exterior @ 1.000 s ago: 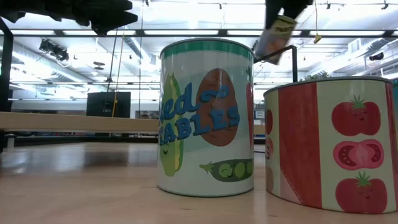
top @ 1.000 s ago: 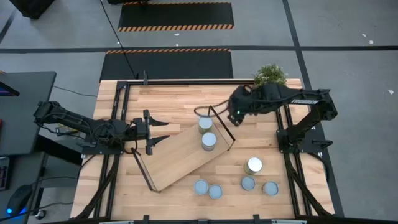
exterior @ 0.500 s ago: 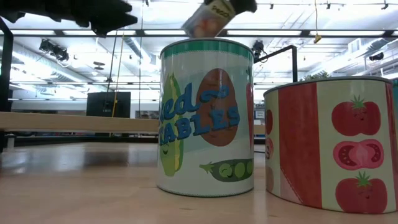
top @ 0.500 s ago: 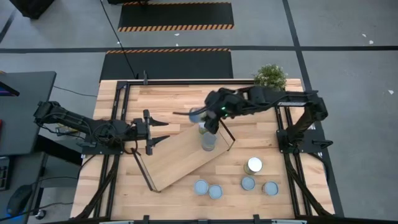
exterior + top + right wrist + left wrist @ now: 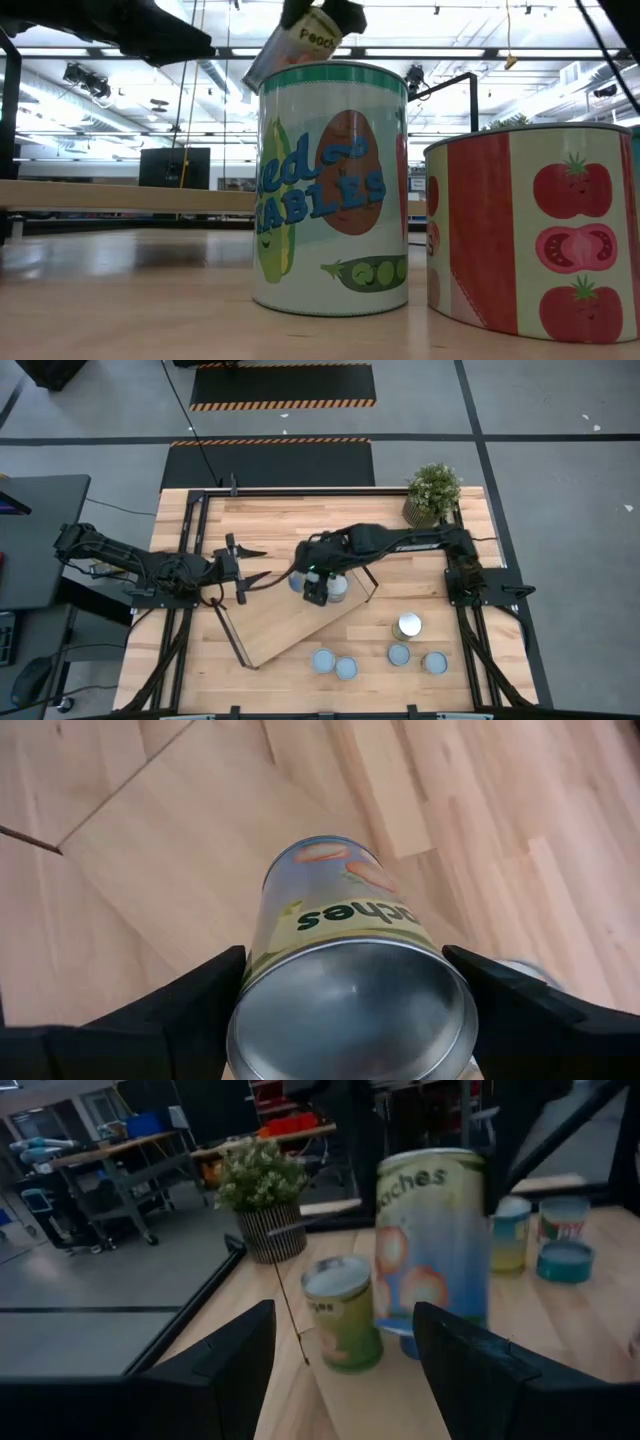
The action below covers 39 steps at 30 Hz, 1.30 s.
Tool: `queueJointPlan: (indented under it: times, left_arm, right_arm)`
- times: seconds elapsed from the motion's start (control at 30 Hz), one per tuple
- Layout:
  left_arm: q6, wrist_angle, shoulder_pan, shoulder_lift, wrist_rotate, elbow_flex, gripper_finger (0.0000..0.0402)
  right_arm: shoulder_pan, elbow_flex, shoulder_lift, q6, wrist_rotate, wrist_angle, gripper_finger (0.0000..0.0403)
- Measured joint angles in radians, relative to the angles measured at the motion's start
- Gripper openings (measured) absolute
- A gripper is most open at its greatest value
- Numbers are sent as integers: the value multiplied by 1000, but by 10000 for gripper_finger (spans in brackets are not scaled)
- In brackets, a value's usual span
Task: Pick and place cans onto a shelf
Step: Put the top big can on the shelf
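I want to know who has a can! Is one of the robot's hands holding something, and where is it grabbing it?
The right gripper holds a peaches can by its sides, near one end, above the shelf. The left gripper holds nothing.

The peaches can [image 5: 433, 1245] at centre frame in the left wrist view reads "aches" along its top edge; in the low view, at the top centre, its label shows "Peach". At the centre of the low view, the vegetables can [image 5: 332, 188] carries blue lettering, "ed" above "ABLES", its beginning turned out of sight.
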Motion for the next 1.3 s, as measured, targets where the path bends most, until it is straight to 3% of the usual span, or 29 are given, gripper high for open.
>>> queueJointPlan:
  times: [0.4,0.87,1.3]
  left_arm:
    - [-28,-113,0,-87,-12,-1,243]
    - [-37,-128,0,-91,-10,-1,243]
    - [-54,-127,0,-89,-10,-1,243]
  right_arm:
    - [5,114,184,114,-72,-172,327]
    - [-6,107,186,181,-103,-249,327]
    - [-5,96,187,151,-132,-161,327]
